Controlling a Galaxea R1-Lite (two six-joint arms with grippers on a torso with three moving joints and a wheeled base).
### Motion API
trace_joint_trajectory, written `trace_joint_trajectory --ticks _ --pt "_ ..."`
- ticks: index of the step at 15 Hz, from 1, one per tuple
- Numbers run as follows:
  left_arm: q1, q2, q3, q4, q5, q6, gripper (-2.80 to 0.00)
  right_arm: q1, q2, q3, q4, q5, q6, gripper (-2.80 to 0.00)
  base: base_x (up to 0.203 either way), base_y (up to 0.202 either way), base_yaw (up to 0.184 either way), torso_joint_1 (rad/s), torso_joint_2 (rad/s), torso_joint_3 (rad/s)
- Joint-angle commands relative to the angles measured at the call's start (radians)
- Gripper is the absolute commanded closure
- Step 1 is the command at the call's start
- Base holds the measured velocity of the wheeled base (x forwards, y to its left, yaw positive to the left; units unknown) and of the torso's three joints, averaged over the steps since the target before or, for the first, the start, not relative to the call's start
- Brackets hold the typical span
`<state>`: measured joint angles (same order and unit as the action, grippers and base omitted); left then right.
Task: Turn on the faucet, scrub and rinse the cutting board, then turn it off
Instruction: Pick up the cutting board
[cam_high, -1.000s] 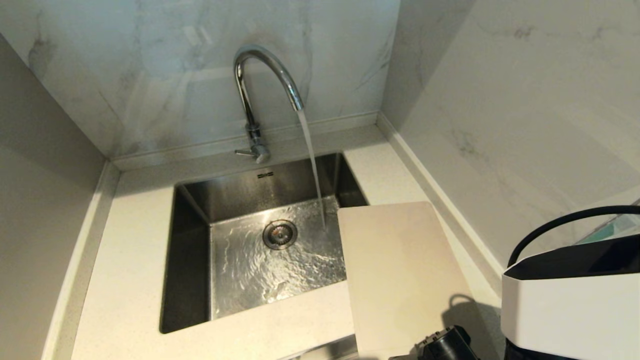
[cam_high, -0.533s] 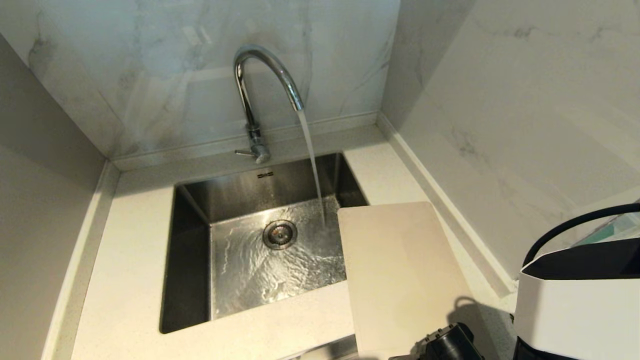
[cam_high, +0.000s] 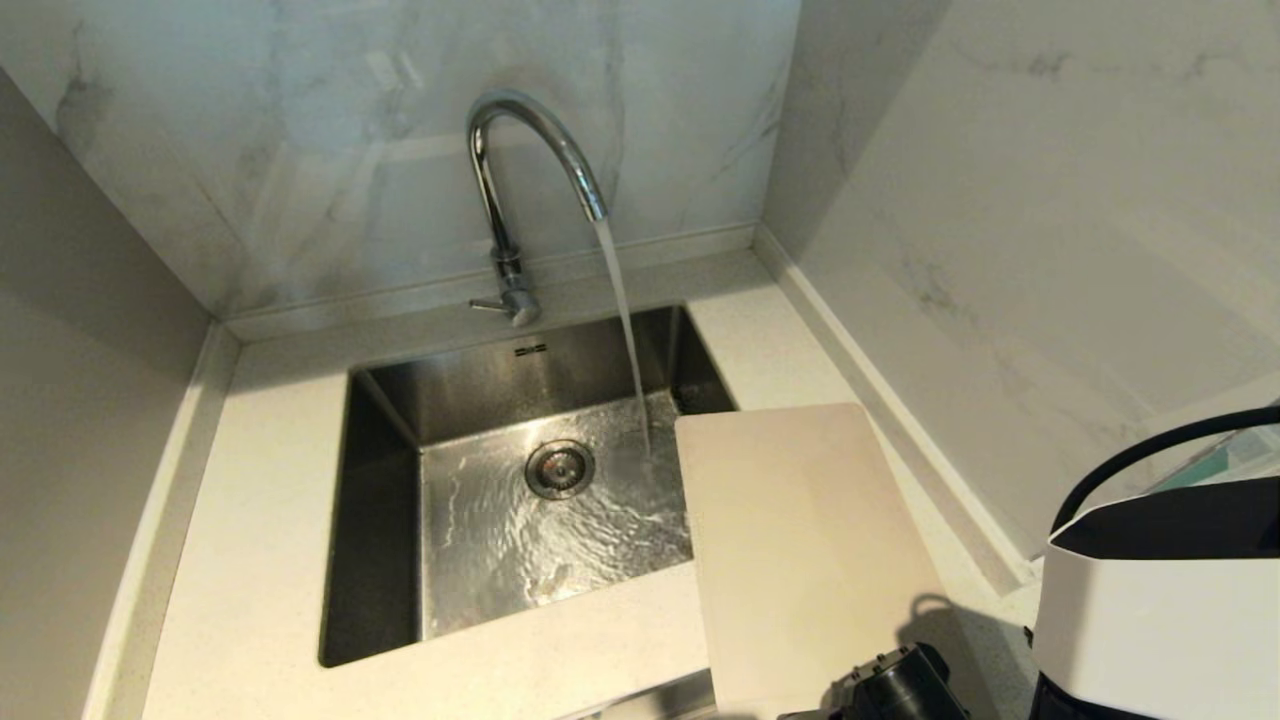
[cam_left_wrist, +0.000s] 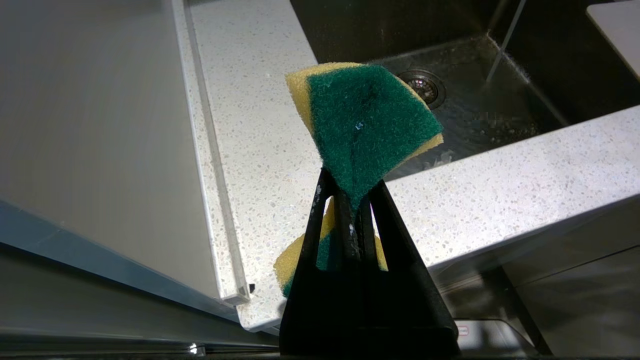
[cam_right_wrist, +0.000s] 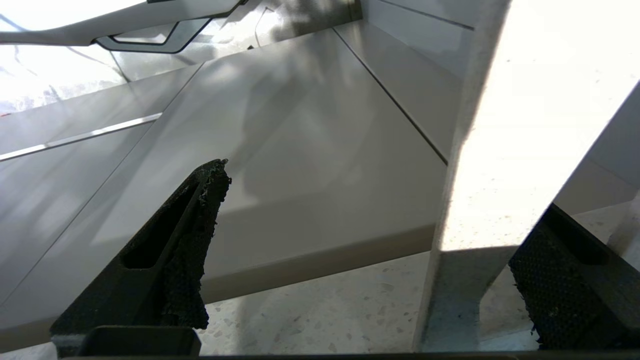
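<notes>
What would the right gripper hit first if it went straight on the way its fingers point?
Most likely the cutting board. The right gripper is open and low over the counter, and the board's near edge lies across the gap ahead of its fingers. Depth is unclear, so it could graze the counter first.

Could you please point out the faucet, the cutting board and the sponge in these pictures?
Faucet (cam_high: 520, 130): head view, on the chrome arch of the spout.
Cutting board (cam_high: 800, 540): head view, on the middle of its flat face.
Sponge (cam_left_wrist: 367, 120): left wrist view, on its green scouring side, above the fingers.
</notes>
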<state>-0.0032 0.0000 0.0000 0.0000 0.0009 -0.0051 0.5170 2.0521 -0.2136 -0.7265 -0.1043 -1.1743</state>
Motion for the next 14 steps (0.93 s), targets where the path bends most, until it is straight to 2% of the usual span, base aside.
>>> trace_joint_trajectory --ticks 1,2,3,14 --pt "0.000 0.000 0.002 0.000 0.001 -0.001 0.00 0.000 0.002 0.000 -0.005 0.000 -0.007 -2.80 0.000 0.000 0.000 0.000 0.00 0.000" --pt "0.000 0.000 0.002 0.000 0.001 -0.001 0.00 0.000 0.002 0.000 -0.005 0.000 -0.007 -2.80 0.000 0.000 0.000 0.000 0.00 0.000" --pt "0.000 0.000 0.002 0.000 0.001 -0.001 0.00 0.000 0.001 0.000 -0.004 0.000 -0.008 0.00 0.000 0.000 0.000 0.000 0.00 0.000" --pt "0.000 0.000 0.002 0.000 0.001 -0.001 0.00 -0.002 0.002 -0.007 -0.004 0.001 -0.024 0.00 0.000 0.000 0.000 0.000 0.00 0.000"
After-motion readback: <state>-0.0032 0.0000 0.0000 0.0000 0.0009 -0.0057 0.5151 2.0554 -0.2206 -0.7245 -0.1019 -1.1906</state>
